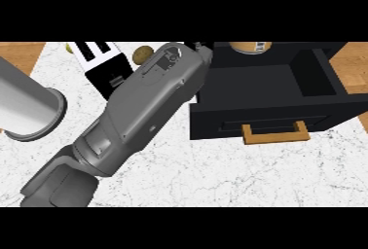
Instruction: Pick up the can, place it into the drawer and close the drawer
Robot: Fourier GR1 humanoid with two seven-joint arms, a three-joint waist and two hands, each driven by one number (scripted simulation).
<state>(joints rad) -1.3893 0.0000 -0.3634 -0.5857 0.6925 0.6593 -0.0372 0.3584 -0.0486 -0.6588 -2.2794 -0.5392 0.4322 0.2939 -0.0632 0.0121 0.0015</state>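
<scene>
On the white marbled counter [215,180] a black drawer unit [277,104] stands pulled open toward the view's lower edge, its front panel carrying a tan wooden handle [275,133]. Inside, the drawer's floor is dark and bare where it shows, with a raised inner wall on its right side. At the drawer's far end, right against the view's top edge, sits the can [251,46]: only a slice of its tan body and pale rim shows, and whether it stands inside the drawer or just behind it cannot be told.

One grey forearm [140,109] rises from the lower left corner and slants up to the right, ending at the drawer's upper left corner. Its hand [203,50] is almost wholly hidden behind the wrist; just a dark sliver shows there, a little left of the can and apart from it. Whether the fingers are spread or curled cannot be told, and which arm this is cannot be told either.

Left of the forearm lies a black and white patterned box [101,61], partly covered by the arm, with a small brownish round object [142,53] near its upper edge. At the left edge stands a grey metal cylinder [25,109].
</scene>
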